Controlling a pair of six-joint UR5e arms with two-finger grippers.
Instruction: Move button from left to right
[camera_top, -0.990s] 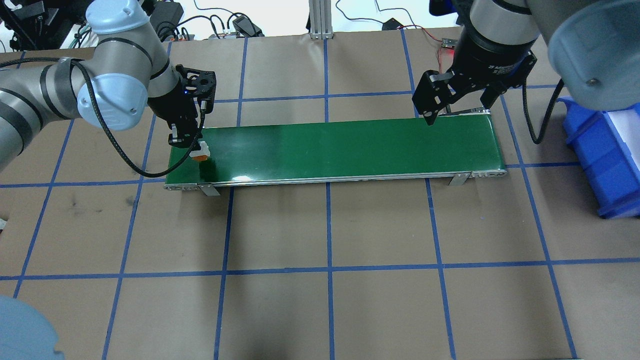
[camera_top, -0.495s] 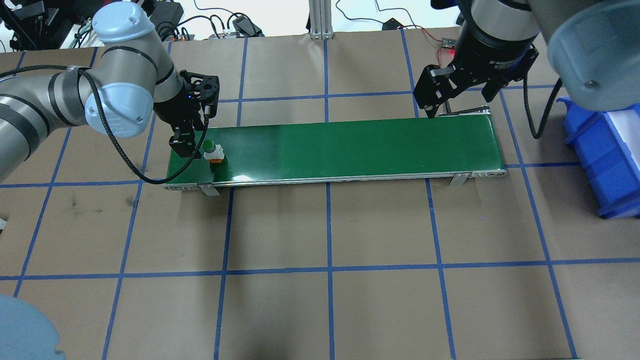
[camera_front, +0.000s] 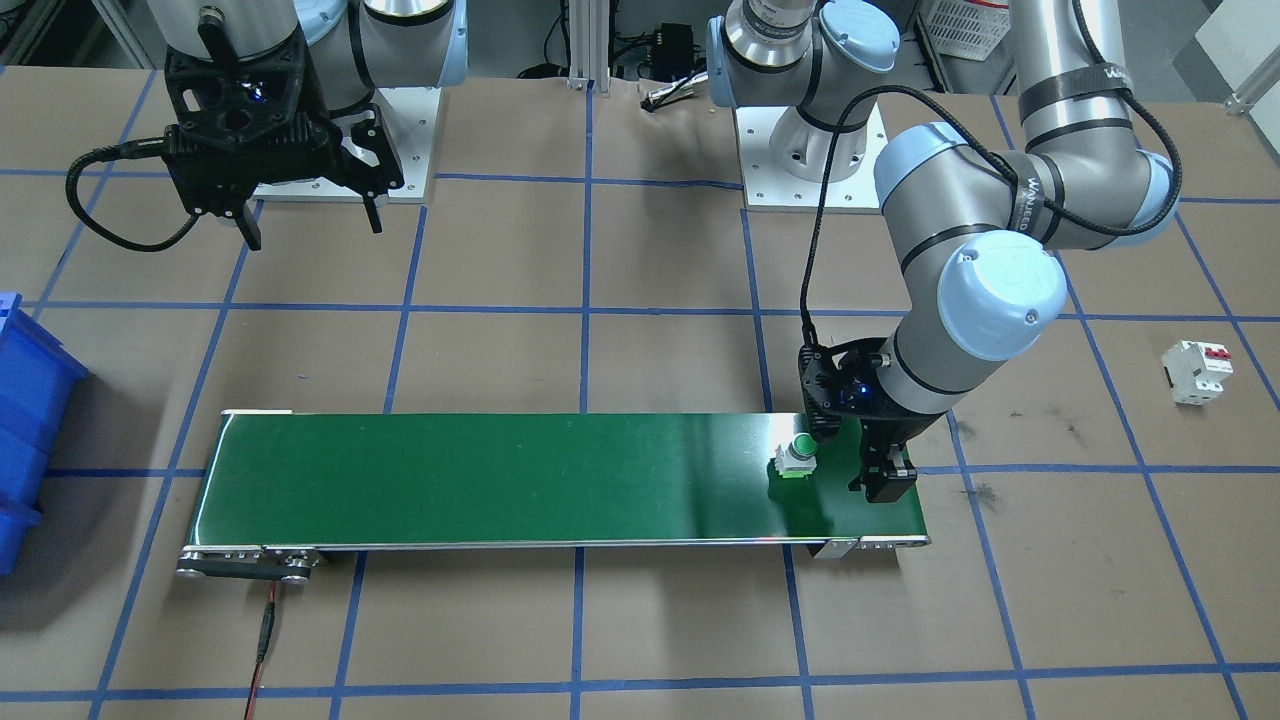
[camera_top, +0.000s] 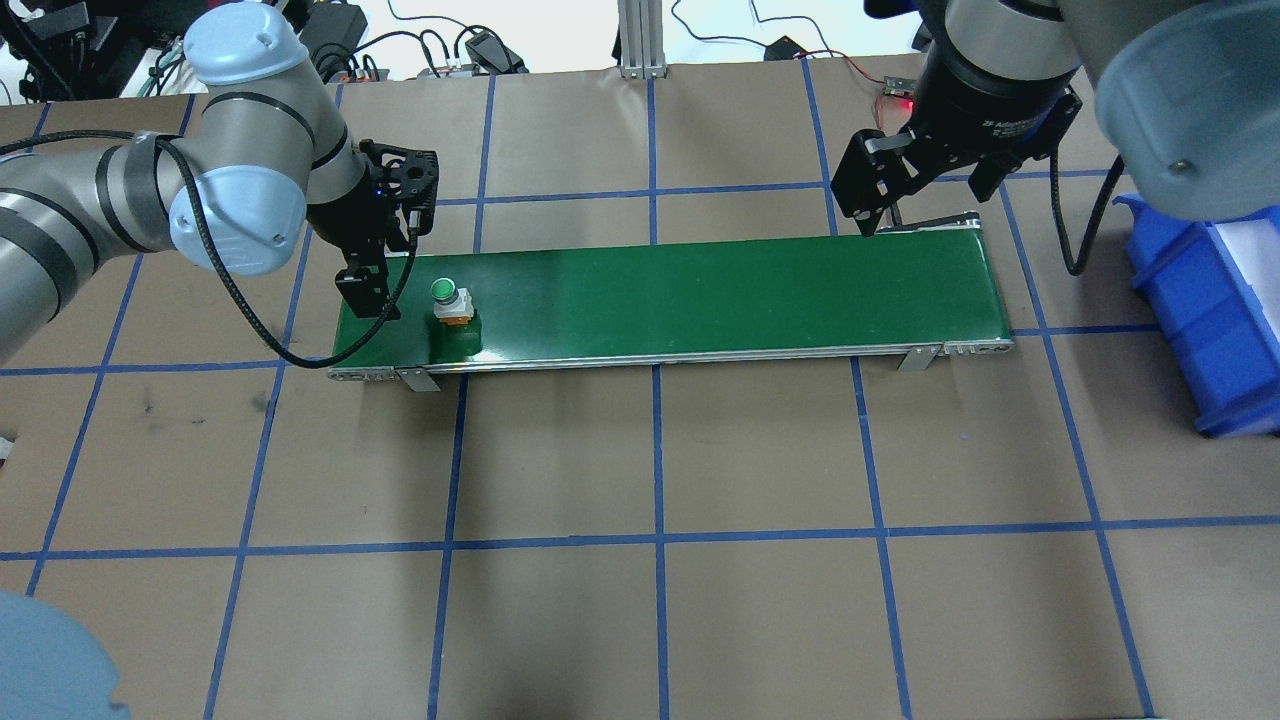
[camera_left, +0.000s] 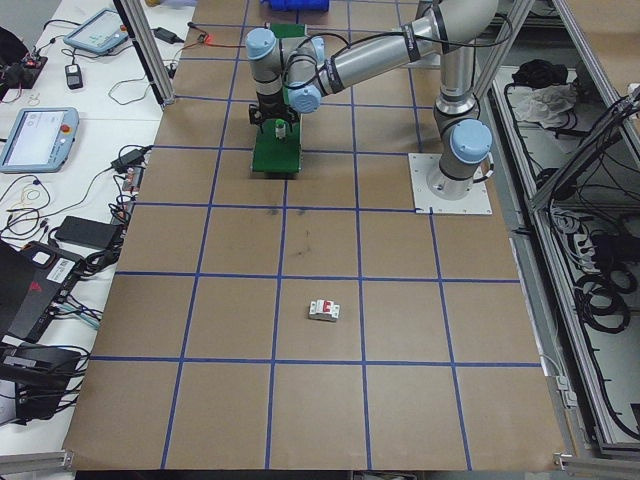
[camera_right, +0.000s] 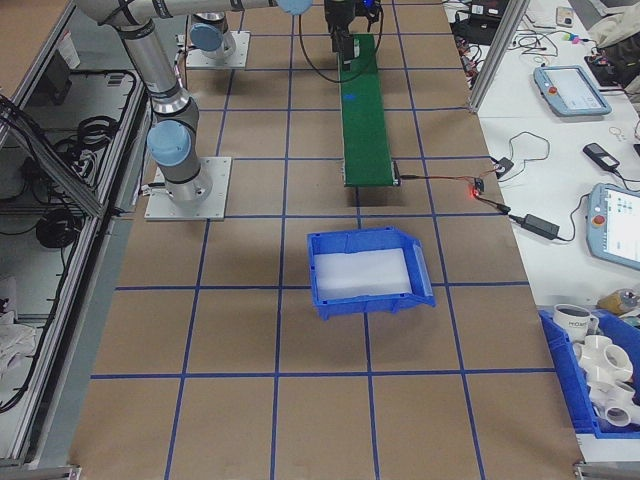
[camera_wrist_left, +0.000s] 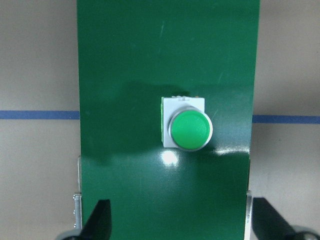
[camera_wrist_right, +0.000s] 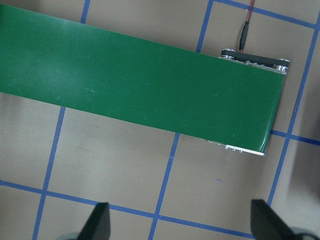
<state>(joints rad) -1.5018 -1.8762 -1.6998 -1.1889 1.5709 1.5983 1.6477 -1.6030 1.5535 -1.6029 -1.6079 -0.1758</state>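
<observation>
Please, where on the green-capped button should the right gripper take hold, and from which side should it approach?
Probably from straight above, the jaws closing on two opposite flat sides of the white squarish body under the cap. The button stands upright on the green belt, and its round cap would likely slip. The right gripper hangs open.

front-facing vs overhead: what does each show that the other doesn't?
Only front-facing: the breaker on the table out past the left arm, and both arm bases. Only overhead: the power supplies and cables beyond the table's far edge. Both: the button standing cap-up on the belt at the left end, free of the open left claw; the open right claw raised near the other end; the blue bin.
</observation>
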